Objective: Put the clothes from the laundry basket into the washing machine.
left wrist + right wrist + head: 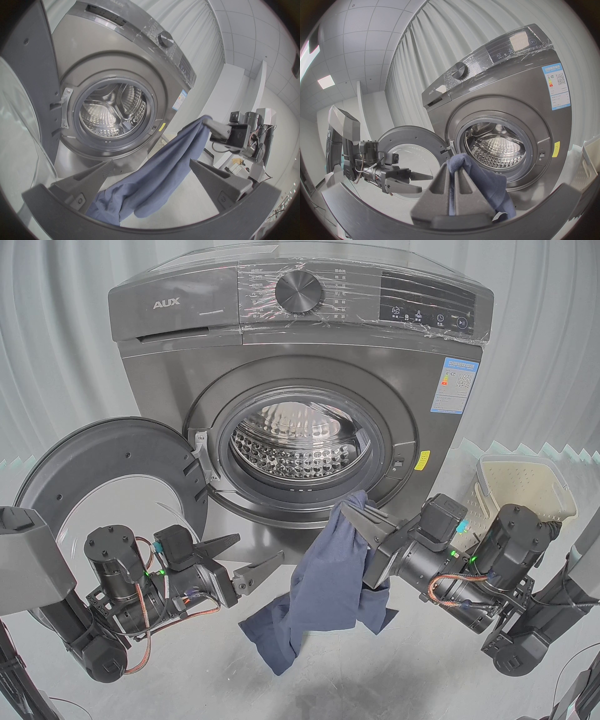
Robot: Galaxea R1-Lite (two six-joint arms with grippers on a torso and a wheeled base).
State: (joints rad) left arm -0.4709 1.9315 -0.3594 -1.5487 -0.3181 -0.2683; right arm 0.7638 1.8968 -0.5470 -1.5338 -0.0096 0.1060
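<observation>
With our right hand [353, 512] clamped on the blue garment [325, 590] and our left hand [259, 547] open and empty, we should lift the hanging tail over the lip of the drum [294, 452].

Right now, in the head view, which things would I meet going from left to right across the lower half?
washing machine door, swung open → left claw → blue garment → laundry basket

1 washer [164, 374], 1 basket [526, 480], 1 garment [326, 590]
</observation>
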